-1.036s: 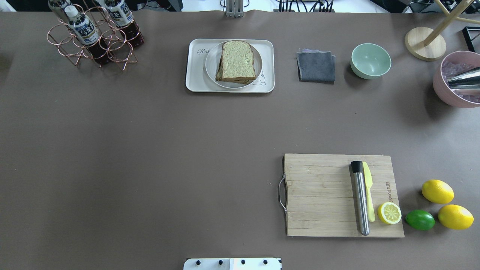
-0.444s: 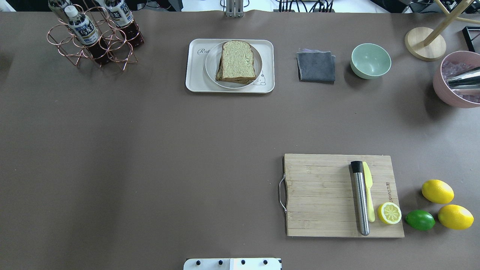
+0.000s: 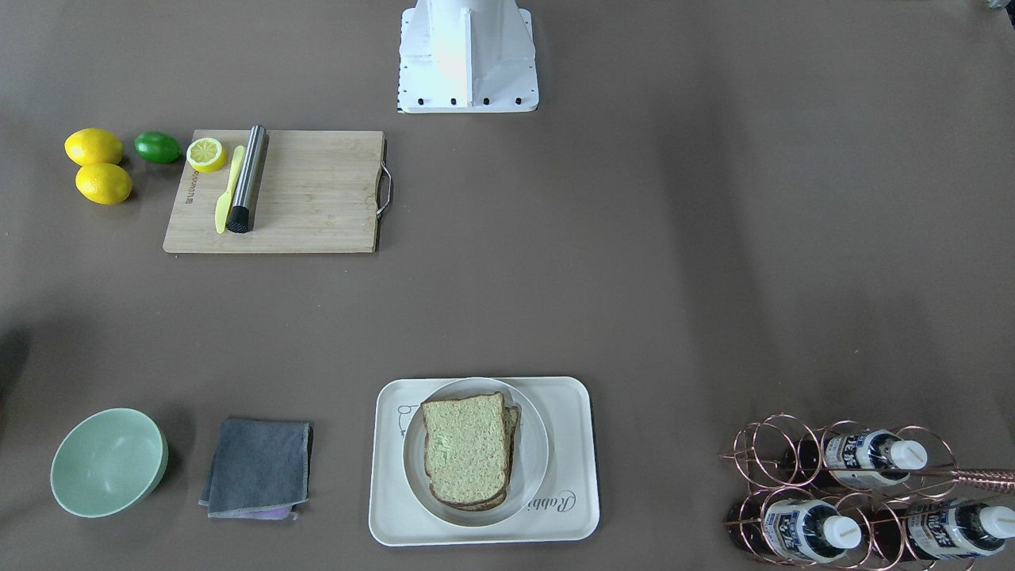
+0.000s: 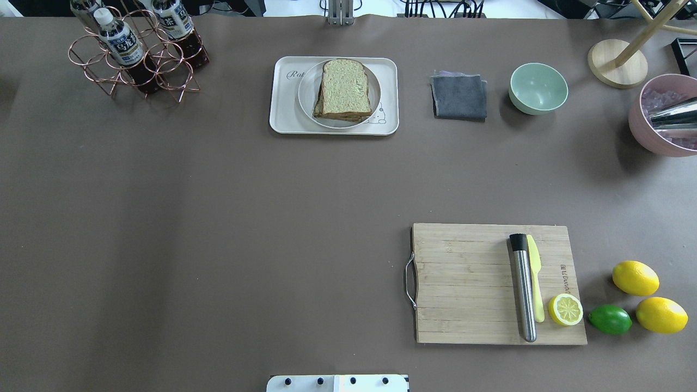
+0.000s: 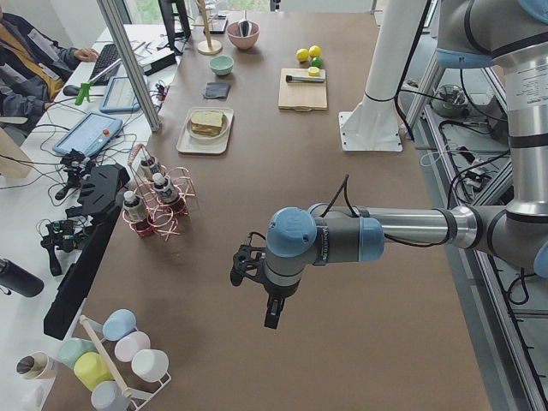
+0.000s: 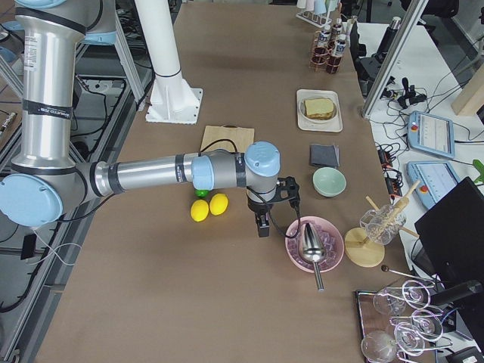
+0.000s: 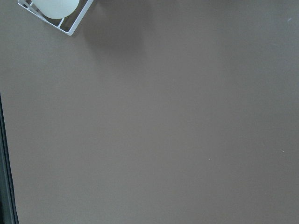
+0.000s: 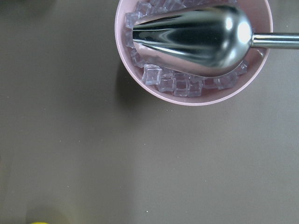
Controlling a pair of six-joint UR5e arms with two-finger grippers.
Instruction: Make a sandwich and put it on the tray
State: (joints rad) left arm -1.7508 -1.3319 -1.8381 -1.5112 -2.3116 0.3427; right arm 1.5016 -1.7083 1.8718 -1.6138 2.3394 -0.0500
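The sandwich [image 4: 344, 90], two stacked slices of wholegrain bread, lies on a round white plate [image 4: 305, 92] that sits on the cream tray [image 4: 280, 117] at the table's far middle. The egg is hidden. The stack also shows in the front view [image 3: 466, 450] on the tray [image 3: 571, 476]. My left gripper [image 5: 270, 312] hangs over bare table far off to the left end. My right gripper [image 6: 262, 227] hangs next to the pink bowl at the right end. Both show only in side views, so I cannot tell whether they are open or shut.
A bamboo cutting board [image 4: 468, 283] holds a steel muddler [image 4: 524, 288], a yellow knife and a half lemon [image 4: 565, 309]. Lemons and a lime [image 4: 610, 319] lie beside it. A grey cloth [image 4: 460, 97], green bowl [image 4: 538, 87], pink ice bowl [image 4: 661, 117] and bottle rack [image 4: 136, 51] stand along the far edge.
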